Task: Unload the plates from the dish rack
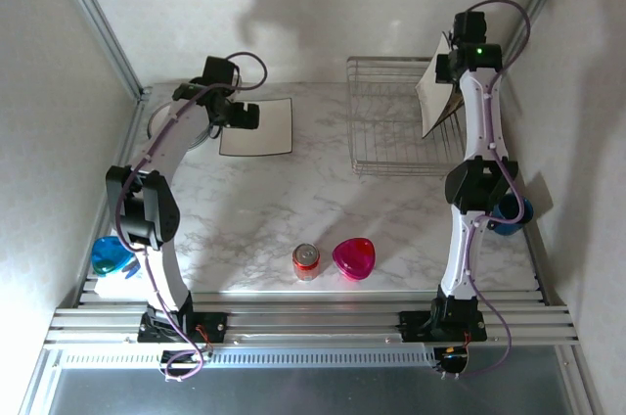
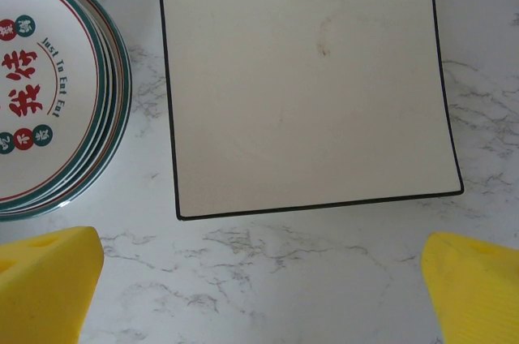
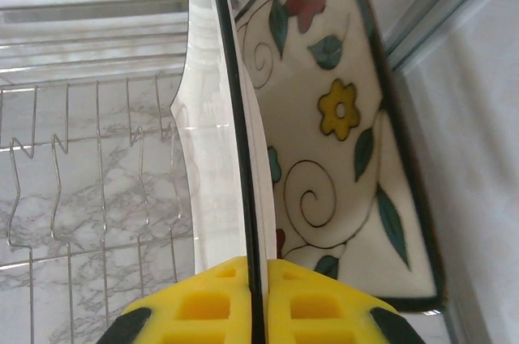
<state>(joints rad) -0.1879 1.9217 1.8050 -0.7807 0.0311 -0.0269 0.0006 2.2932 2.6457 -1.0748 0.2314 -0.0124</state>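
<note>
At the near table edge: red drinks can [image 1: 306, 261] stands upright just beside a glossy pink heart-shaped dish [image 1: 353, 257]. Neither is part of the task, and no lettering is legible on the can.
Left gripper [image 2: 259, 287]: hovers over the white marbled tabletop [image 2: 243, 263], yellow fingers spread wide, holding nothing.
Drop-off zone: cream square plate with a thin dark rim [image 2: 308, 84] lies flat, plain surface up. A stack of round white plates with green and red rim bands [image 2: 49, 92] sits just beside it, not touching. The shapes are kept separate, probably so each pile sits stable.
Writing: the top round plate appears to read "Just To Eat Eat", with large red characters and small red and green roundels.
Silver wire dish rack [image 1: 391, 131]: far right; its upright prongs hold plates on edge.
Right gripper [image 3: 259, 303]: yellow fingers clamped on the rim of a square cream plate in front of a floral one, tilted on edge at the rack's far right side. A rim grip suits plates racked edgewise.
Step, as judged: lifting this plate out.
</note>
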